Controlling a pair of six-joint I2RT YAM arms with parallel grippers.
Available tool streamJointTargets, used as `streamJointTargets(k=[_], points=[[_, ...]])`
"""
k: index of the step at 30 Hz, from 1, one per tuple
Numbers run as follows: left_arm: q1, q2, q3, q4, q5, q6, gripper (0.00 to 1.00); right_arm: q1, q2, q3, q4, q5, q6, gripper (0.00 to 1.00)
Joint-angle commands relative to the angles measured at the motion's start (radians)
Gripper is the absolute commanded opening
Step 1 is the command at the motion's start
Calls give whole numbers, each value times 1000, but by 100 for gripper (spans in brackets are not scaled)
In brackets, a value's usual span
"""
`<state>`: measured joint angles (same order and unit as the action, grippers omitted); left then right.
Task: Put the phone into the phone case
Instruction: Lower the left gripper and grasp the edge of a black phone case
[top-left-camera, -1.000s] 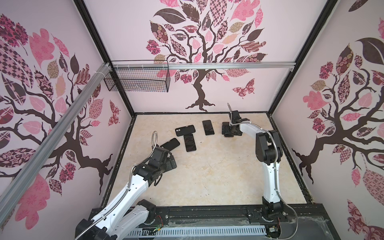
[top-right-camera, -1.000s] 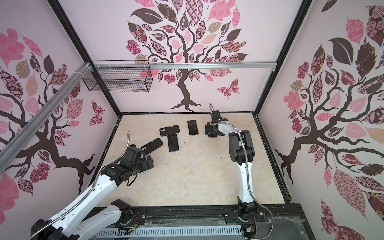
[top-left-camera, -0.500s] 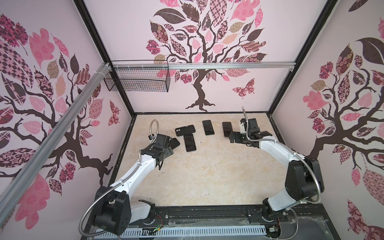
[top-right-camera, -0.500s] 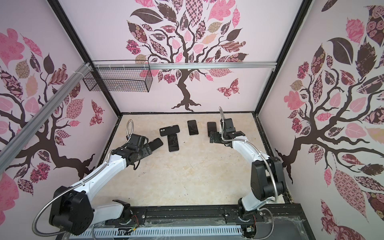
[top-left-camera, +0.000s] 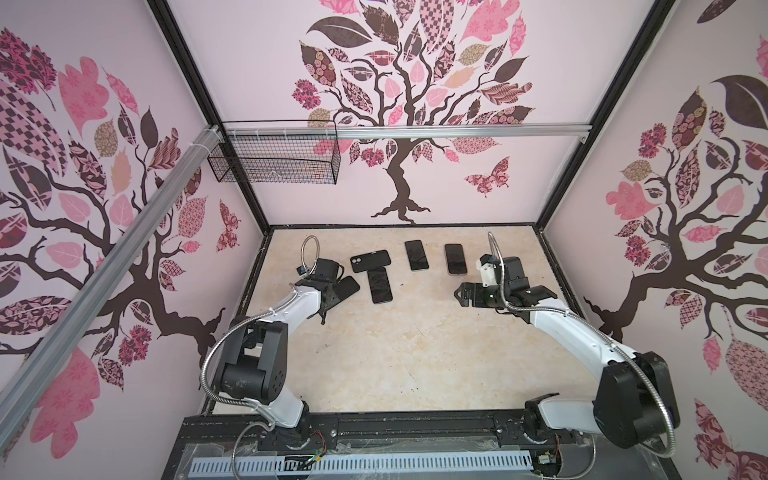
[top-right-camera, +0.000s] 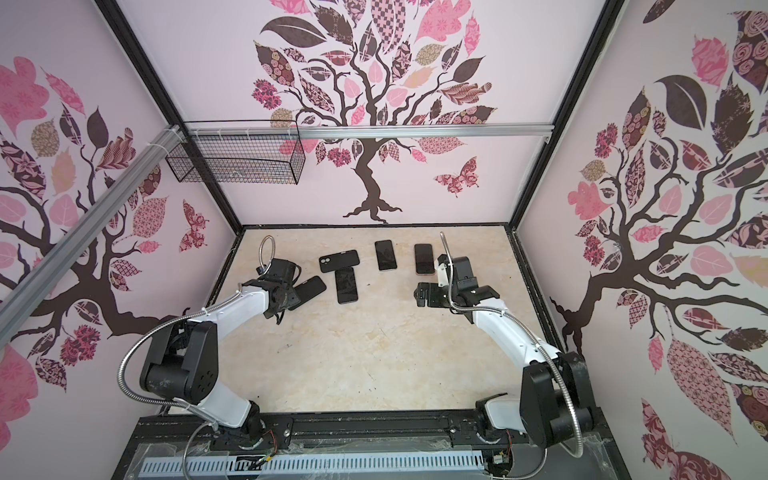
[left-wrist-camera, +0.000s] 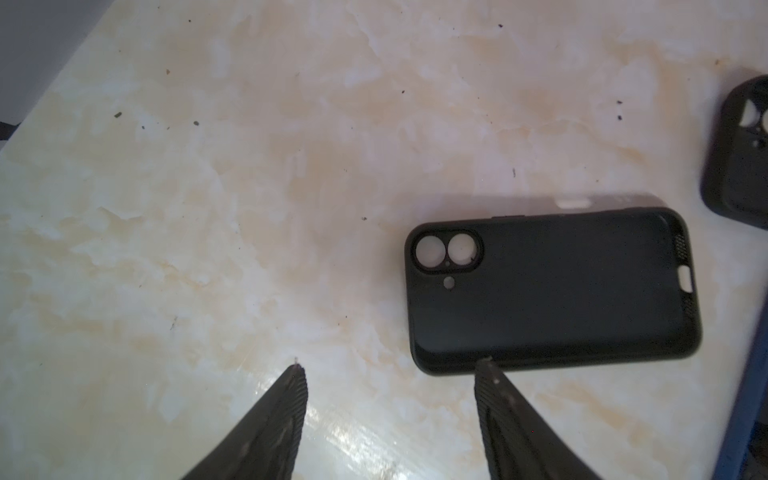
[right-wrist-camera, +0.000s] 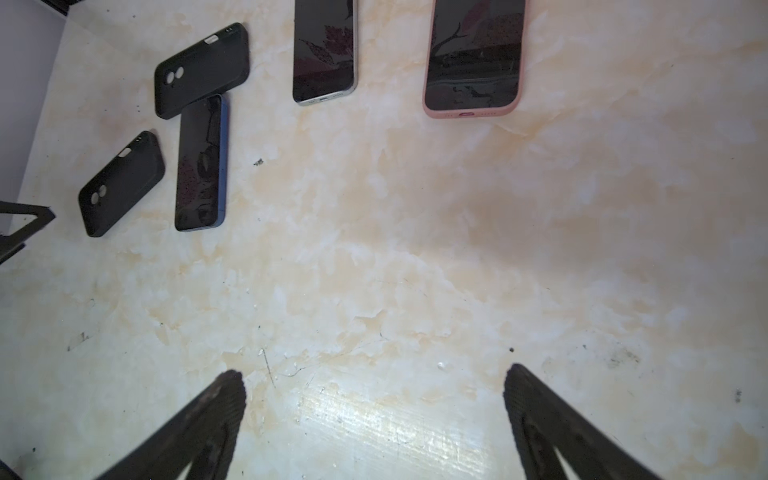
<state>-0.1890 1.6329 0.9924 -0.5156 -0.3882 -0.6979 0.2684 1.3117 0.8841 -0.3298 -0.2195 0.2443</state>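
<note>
Case (left-wrist-camera: 548, 291) lay flat on the table (top-left-camera: 395, 353), far left, set at an angle, w/ its camera-cutout end nearest the L gripper (left-wrist-camera: 390, 370). Blue phone (top-left-camera: 380, 285) lay screen up just beside the case on the side toward centre, w/ a thin gap btwn them. L gripper's jaws stood apart w/ nothing btwn them but bare table. One fingertip (left-wrist-camera: 484, 368) was in line with the case's long edge but didn't touch it; the other sat clear of it over the table. The case wasn't gripped.

2nd case (top-left-camera: 370, 261) lay just behind the blue phone, crosswise, its edge meeting the phone's far end; can't tell if it overlapped. Silver phone (top-left-camera: 416, 255) and pink phone (top-left-camera: 456, 258) lay screen up further right, side by side but apart, near the back wall.

R gripper (right-wrist-camera: 374, 374) hung over bare table in front of the pink phone, jaws wide apart, holding nothing, well apart from the case.
</note>
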Motion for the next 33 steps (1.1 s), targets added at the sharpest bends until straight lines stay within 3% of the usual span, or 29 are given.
streamJointTargets(k=[1, 6, 14, 18, 21, 25, 33], points=[[19, 45, 70, 29, -2, 16, 66, 13, -58, -3, 15, -33, 4, 100], [37, 116, 100, 47, 39, 18, 50, 15, -69, -15, 23, -34, 7, 100], [43, 200, 125, 53, 41, 23, 45, 17, -54, -25, 37, -41, 22, 100], [53, 226, 119, 57, 56, 15, 30, 17, -53, -24, 34, -28, 26, 100], [58, 230, 113, 56, 59, 2, 26, 19, -45, -22, 32, -19, 26, 100], [60, 228, 107, 55, 65, 6, 9, 20, -33, -18, 30, -20, 25, 100], [61, 193, 81, 50, 81, 6, 0, 21, -34, -16, 25, -22, 14, 100]])
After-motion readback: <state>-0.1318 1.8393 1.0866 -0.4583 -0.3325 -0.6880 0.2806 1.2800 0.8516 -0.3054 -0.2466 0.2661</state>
